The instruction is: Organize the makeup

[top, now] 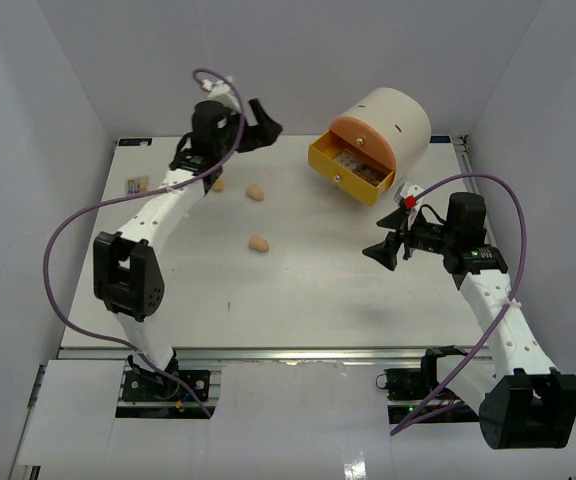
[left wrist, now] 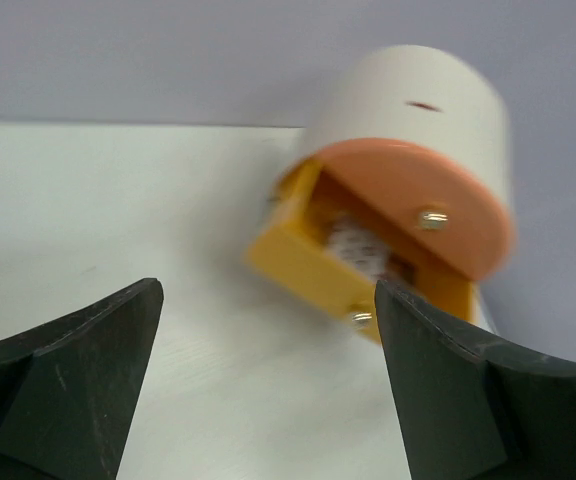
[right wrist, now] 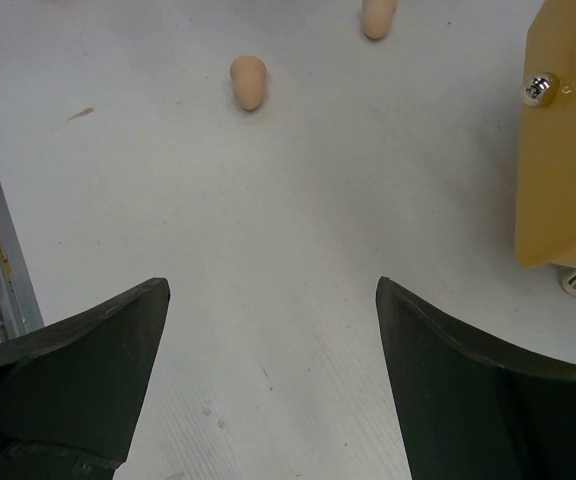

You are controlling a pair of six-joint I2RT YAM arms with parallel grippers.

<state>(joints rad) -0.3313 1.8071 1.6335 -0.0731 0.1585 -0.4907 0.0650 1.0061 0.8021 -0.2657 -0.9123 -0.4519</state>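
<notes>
Three peach egg-shaped sponges lie on the white table: one (top: 256,192) at the back, one (top: 258,243) nearer the middle, and one (top: 218,183) half hidden beside the left arm. Two of them show in the right wrist view (right wrist: 248,80) (right wrist: 378,17). A flat pinkish-brown item (top: 354,163) lies in the pulled-out yellow drawer (top: 348,180); it is too small to name. My left gripper (top: 266,125) (left wrist: 268,288) hovers open and empty at the back, facing the drawer. To the right, just in front of the drawer, my right gripper (top: 380,245) (right wrist: 273,285) is open and empty.
The cream cylinder (top: 398,120) with an orange front (left wrist: 418,200) stands at the back right, its drawer (right wrist: 563,140) sticking out toward the table's middle. A small printed card (top: 136,185) lies at the left edge. White walls close in the back and sides.
</notes>
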